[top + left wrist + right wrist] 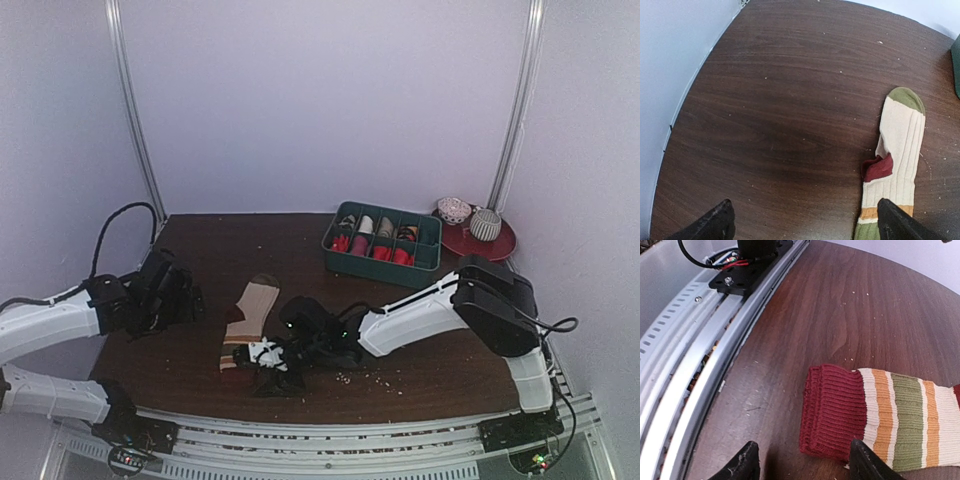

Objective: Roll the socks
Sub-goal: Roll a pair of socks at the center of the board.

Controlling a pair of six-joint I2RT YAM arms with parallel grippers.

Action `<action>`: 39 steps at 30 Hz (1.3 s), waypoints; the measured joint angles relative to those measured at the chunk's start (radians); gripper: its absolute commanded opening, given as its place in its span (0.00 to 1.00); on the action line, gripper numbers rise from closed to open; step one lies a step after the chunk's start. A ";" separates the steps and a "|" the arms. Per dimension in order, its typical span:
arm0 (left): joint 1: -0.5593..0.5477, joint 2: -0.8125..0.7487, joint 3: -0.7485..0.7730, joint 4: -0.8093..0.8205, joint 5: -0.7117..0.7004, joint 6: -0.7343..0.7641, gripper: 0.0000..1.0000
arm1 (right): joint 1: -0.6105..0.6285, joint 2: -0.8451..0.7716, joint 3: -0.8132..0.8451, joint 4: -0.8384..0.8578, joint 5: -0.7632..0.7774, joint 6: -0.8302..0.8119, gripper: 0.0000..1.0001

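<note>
A striped sock point(250, 318) lies flat on the dark wooden table point(200, 360), toe away from the arms. It is cream with an olive toe, a maroon heel, orange and green stripes and a maroon ribbed cuff point(832, 412). The cuff's edge shows two layers. My right gripper point(805, 465) is open low over the cuff end, its right finger above the stripes and its left finger above bare wood; in the top view this right gripper point(262, 368) sits at the sock's near end. My left gripper point(807, 222) is wide open above bare table, left of the sock point(897, 150). No teal sock shows.
A green divided tray point(380, 265) of rolled fabric bundles stands at the back right, with a red plate point(495, 247) of small ceramic pieces beside it. A metal rail point(705, 340) runs along the near table edge. White walls close in at the back, left and right. Crumbs dot the wood.
</note>
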 measured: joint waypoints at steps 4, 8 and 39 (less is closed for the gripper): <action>0.000 -0.006 -0.002 0.002 0.003 0.000 0.98 | 0.000 0.048 0.014 0.013 0.040 -0.029 0.61; 0.000 -0.006 -0.005 0.006 0.015 0.003 0.98 | 0.000 0.068 0.035 0.028 0.064 -0.051 0.58; -0.161 -0.170 -0.411 0.749 0.550 0.349 0.75 | -0.299 0.038 -0.199 0.272 -0.426 1.253 0.02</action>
